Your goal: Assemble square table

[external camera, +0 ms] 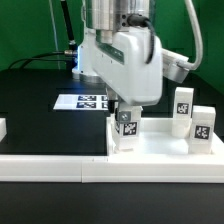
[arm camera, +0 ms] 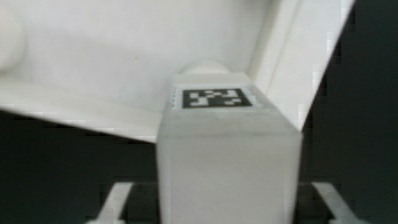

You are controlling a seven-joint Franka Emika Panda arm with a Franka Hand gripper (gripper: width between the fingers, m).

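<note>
Closed partway on a white table leg [external camera: 127, 127], the jaws [external camera: 126, 106] of the Panda arm, one finger on each side of it in the wrist view, tag [arm camera: 215, 98] facing the camera. Held upright over the corner of the square tabletop [external camera: 160, 150] at the exterior view's left end; contact with the slab hard to judge. Two more tagged legs [external camera: 184, 104] [external camera: 201, 128] standing on the slab toward the exterior view's right. Marker board [external camera: 80, 101] flat on the black bench [external camera: 40, 110] behind. White border rail [external camera: 60, 166] along the front edge.
</note>
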